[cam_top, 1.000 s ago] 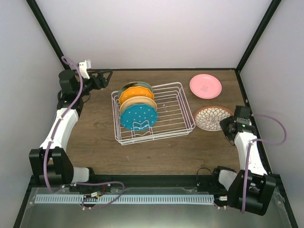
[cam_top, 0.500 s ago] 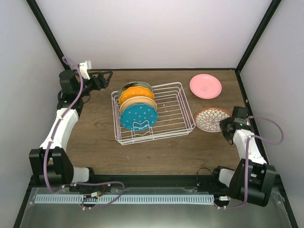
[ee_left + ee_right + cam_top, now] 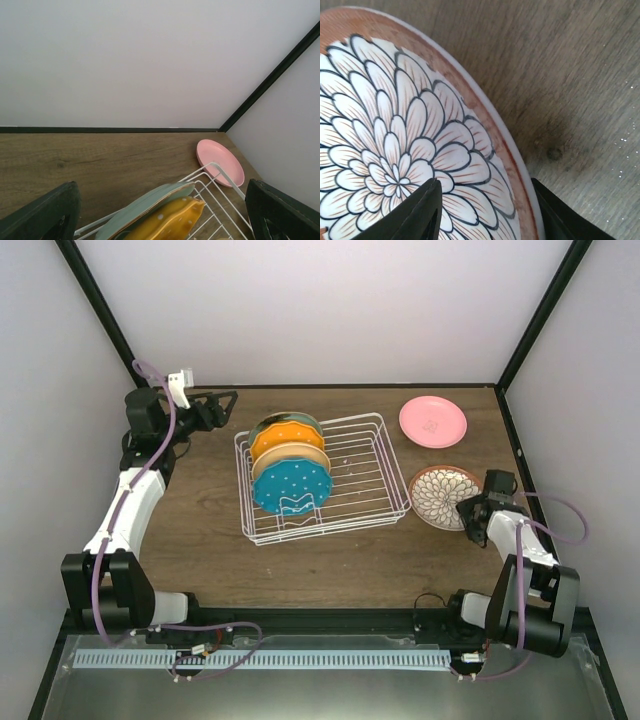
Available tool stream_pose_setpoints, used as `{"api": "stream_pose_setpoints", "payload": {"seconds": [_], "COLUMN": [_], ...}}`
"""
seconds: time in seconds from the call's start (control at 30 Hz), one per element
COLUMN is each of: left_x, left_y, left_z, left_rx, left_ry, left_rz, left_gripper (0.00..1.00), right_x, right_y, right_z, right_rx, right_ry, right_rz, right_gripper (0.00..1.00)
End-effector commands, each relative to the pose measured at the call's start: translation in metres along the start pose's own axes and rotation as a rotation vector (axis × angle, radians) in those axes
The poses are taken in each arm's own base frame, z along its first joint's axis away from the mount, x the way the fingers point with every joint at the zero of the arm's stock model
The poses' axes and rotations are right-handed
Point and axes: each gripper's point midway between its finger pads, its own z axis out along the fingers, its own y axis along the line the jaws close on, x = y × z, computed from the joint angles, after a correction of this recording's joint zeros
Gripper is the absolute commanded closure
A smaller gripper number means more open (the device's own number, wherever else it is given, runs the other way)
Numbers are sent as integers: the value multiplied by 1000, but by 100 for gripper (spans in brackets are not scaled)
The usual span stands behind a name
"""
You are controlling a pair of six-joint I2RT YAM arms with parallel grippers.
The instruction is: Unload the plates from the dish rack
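My right hand (image 3: 478, 512) sits low at the right-hand edge of the floral plate (image 3: 440, 492), its fingers (image 3: 420, 215) apart; in the wrist view one finger stands over the patterned face and the other over the bare wood, with the brown rim running between them, so nothing is clamped. The floral plate lies flat on the surface (image 3: 200, 530), outside the dish rack (image 3: 360, 480) and just off its right end. The pink plate (image 3: 433, 422) also lies flat, beyond the floral one near the far right corner, apart from it and from the rack.

My left hand (image 3: 222, 405) hangs above the far left of the surface, near the rack's far left corner, its fingers (image 3: 45, 215) spread wide with nothing between them.

The rack holds four plates, all standing on edge in its left end, packed one behind the other and leaning back. The teal dotted plate (image 3: 292, 487) is nearest me; behind it comes the pale yellow-orange plate (image 3: 296, 456), then the scalloped orange plate (image 3: 283, 437), and the sage green plate (image 3: 290, 419) at the far side. From the left wrist I see the green plate's edge overlapping the orange one.
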Motion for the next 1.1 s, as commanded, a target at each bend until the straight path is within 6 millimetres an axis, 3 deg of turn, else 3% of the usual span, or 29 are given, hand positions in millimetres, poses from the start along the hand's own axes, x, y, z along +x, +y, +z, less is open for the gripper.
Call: {"api": "stream_pose_setpoints", "payload": {"seconds": [0.0, 0.13, 0.27, 0.5, 0.63, 0.77, 0.9, 1.07], "left_x": [-2, 1, 3, 7, 28, 66, 101, 117], "left_y": [-7, -7, -6, -21, -43, -64, -80, -90], "left_z": [-8, -10, -11, -16, -23, -29, -34, -30], "left_rx": [6, 4, -3, 35, 75, 137, 201, 243], "left_ry": [-13, -12, -9, 20, 92, 205, 288, 327], "left_rz": [24, 24, 32, 188, 435, 628, 754, 772], "left_gripper": [8, 8, 7, 7, 8, 13, 15, 17], "right_x": [-4, 2, 0, -27, -43, -52, -53, -48], "right_y": [2, -6, -1, 27, 39, 51, 57, 55], "right_z": [4, 10, 8, -26, -49, -64, -64, -58], "right_rx": [-12, 22, 17, -48, -67, -96, -114, -122], "right_ry": [-13, 20, 27, -75, -156, -198, -193, -176], "right_rz": [12, -2, -40, -156, -243, -309, -340, -330], "right_gripper": [52, 40, 30, 23, 16, 7, 3, 2]}}
